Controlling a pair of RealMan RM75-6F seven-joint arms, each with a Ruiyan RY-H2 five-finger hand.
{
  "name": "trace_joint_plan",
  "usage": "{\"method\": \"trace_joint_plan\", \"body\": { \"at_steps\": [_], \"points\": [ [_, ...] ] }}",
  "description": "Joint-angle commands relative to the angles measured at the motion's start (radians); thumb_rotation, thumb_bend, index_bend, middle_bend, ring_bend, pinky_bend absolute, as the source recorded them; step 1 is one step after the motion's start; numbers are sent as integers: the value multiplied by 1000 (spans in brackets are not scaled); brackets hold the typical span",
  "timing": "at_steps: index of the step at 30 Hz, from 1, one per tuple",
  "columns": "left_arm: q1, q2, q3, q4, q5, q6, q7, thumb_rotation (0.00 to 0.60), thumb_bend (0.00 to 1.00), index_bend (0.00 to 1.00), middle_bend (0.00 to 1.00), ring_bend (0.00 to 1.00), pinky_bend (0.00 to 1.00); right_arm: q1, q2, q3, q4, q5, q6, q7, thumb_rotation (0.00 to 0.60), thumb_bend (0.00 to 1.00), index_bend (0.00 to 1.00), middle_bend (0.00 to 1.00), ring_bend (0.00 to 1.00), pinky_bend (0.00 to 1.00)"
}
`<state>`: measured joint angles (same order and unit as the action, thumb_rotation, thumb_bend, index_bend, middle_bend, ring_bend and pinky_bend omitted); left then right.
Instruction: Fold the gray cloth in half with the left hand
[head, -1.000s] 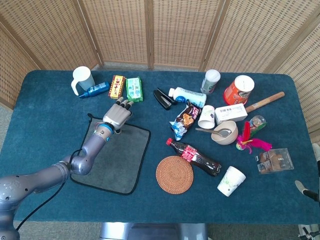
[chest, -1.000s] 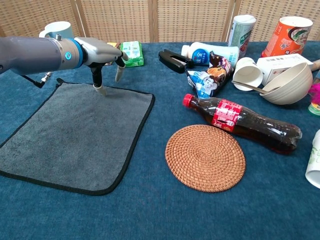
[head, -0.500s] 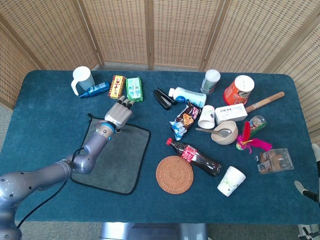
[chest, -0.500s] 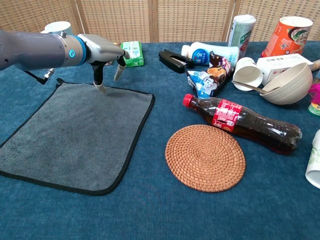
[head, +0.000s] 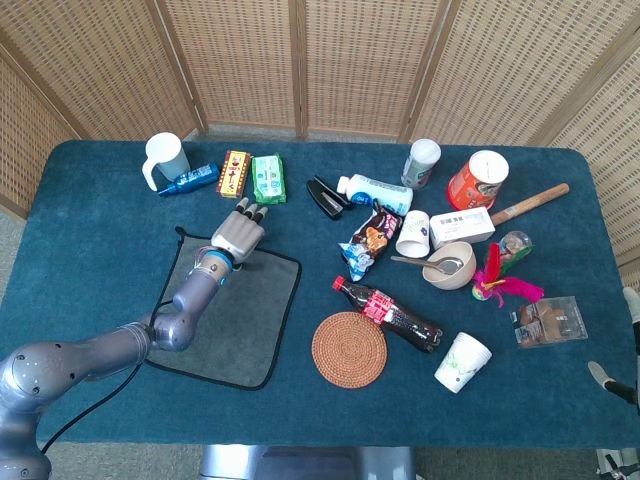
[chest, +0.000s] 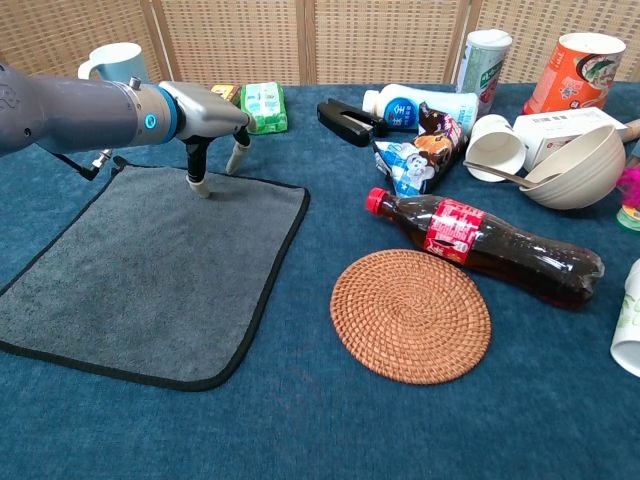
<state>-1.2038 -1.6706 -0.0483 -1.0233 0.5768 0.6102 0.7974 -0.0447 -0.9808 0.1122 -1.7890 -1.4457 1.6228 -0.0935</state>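
Lower than a second ago, the left hand (chest: 212, 125) now has a fingertip pressed onto the far edge of the gray cloth (chest: 150, 265), where earlier that tip hung just above the hem. Its fingers are apart and point down, one on the cloth and another touching the table (chest: 330, 430) just beyond the hem; nothing is pinched between them. In the head view the left hand (head: 238, 233) shows over the cloth's far edge, with the arm running back across the cloth toward the robot.

The gray cloth (head: 232, 315) lies flat and fully spread, unfolded, a soft gray rectangle with a thin black hem all round and rounded corners. A small black loop sticks out at its far left corner. No edge is lifted and no crease shows.

Taking the cloth as landmark: the woven coaster (chest: 410, 315) sits just to its right, apart from it, and the cola bottle (chest: 485, 245) lies on its side beyond the coaster. Past the cloth's far edge lies a green packet (chest: 264, 106), and a white mug (chest: 112, 62) stands beyond its far left corner. The right hand shows only in part, at the right edge of the head view.
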Motion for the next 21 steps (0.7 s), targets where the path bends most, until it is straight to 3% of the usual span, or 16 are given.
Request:
{"method": "trace_joint_plan", "body": {
  "at_steps": [1,21],
  "points": [
    [-2,1,5,-2,-8,4,3,600,234,442,0,0,0,0,0,0,0,-2,1,0,600,0,0,0,0,0],
    [-22,30,41,-45,-65,7,-8,600,239,488,0,0,0,-3,1,-2,-1,-9,6,1,600,0,0,0,0,0]
  ]
}}
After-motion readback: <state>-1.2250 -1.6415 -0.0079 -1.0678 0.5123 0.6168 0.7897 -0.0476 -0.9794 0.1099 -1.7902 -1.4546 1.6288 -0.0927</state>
